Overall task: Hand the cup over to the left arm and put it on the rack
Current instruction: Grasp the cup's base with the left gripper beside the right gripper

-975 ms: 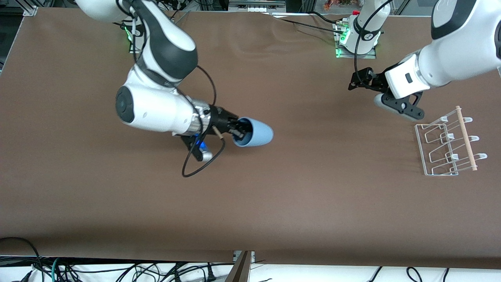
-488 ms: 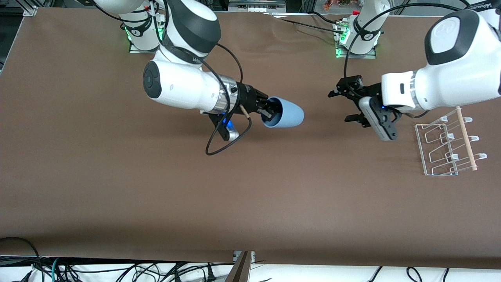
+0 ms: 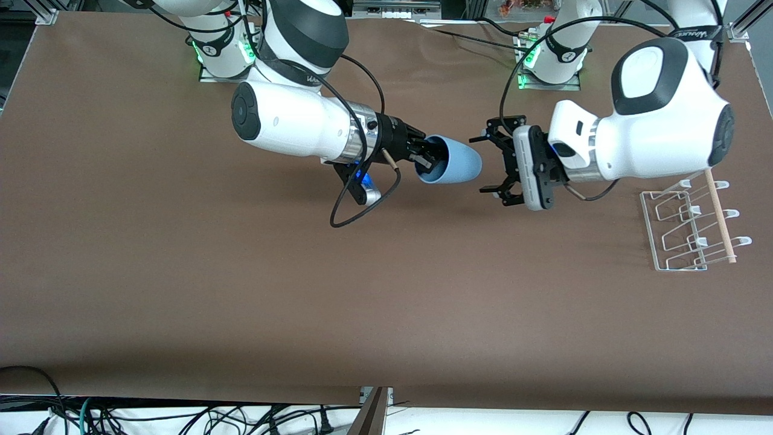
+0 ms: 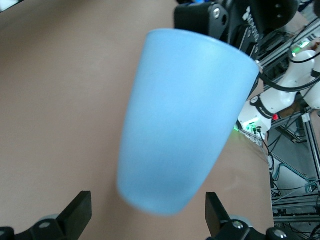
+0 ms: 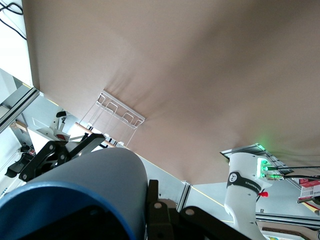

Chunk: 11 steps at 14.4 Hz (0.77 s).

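cup (image 3: 454,164): light blue, held level in the air over the middle of the table (image 3: 241,290), right gripper (image 3: 423,160) clamped on its rim with one finger inside, base pointing at the left gripper (image 3: 496,164). left gripper: jaws wide apart, just beside the cup's base and facing it, not touching; in the left wrist view the cup (image 4: 185,120) sits between the fingertips (image 4: 75,212). rack (image 3: 691,223): clear wire, wooden dowel across it, on the table at the left arm's end.
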Motion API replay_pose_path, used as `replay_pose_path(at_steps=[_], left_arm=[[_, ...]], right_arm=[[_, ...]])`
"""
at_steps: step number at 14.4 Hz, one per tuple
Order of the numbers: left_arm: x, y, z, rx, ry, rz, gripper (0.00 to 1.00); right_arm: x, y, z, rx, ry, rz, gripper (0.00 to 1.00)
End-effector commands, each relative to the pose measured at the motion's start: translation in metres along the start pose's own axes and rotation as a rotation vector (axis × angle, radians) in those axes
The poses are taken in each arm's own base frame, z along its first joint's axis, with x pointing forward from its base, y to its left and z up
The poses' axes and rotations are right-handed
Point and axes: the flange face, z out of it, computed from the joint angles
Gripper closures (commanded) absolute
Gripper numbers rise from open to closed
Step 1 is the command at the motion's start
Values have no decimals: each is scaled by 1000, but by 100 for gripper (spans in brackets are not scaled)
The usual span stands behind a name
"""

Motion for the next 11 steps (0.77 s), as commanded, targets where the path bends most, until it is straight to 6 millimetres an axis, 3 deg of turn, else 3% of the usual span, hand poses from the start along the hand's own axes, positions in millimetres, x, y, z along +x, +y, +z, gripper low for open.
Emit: replay_pose_path(at_steps=[1, 5, 6, 7, 8, 10, 11], left_arm=[[21, 15, 9, -17, 35, 69, 0], [23, 14, 11, -7, 43, 141, 2], [24, 15, 11, -13, 53, 145, 19], [25, 17, 11, -17, 59, 146, 47], [25, 17, 10, -17, 61, 146, 68], [23, 15, 10, -19, 60, 142, 93], [23, 14, 11, -20, 59, 141, 96]], right_arm=[[-10, -5, 2, 27, -29, 10, 100], [-15, -5, 10, 51, -26, 1, 100], [-15, -6, 10, 52, -26, 0, 100], [-14, -6, 11, 53, -26, 1, 100], [-13, -6, 11, 53, -25, 5, 100], [-11, -6, 9, 55, -25, 6, 95], [-8, -7, 6, 60, -23, 5, 89]])
